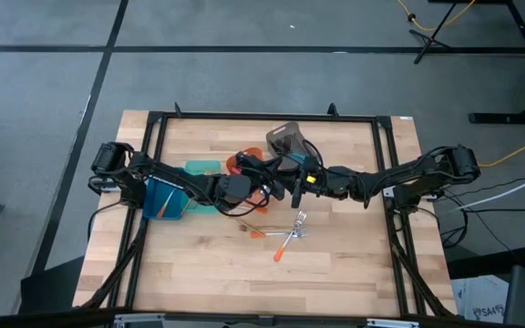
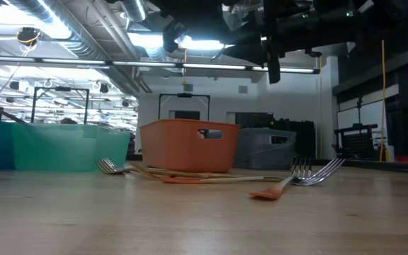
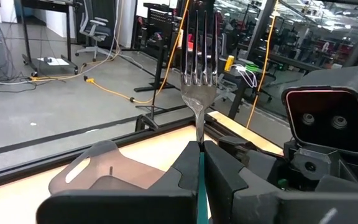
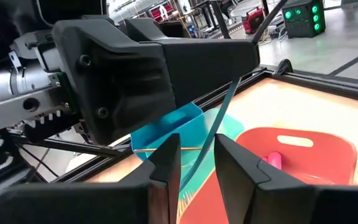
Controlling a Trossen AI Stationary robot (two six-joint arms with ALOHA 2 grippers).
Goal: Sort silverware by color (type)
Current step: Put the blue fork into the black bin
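Across the middle of the wooden table, both arms are meeting above the bins, so you are working in a crowded centre. The near half of the tabletop is lying open except for a small scatter of silverware, and a black frame is running along the table's far and side edges.

The blue bin is sitting toward the left edge, the teal bin just beyond it, the orange bin beside that, and the grey bin farther back, near the far rail.

The left gripper is hovering over the bins with its fingers pressed together on a teal-handled fork, tines pointing up and away. The right gripper is facing it, fingers parted to either side of that fork's teal handle; you cannot tell whether they are touching it.

You are seeing loose forks with orange handles lying right of centre on the near half, well clear of every edge. In the low view, gold-handled pieces are resting just in front of the orange bin.
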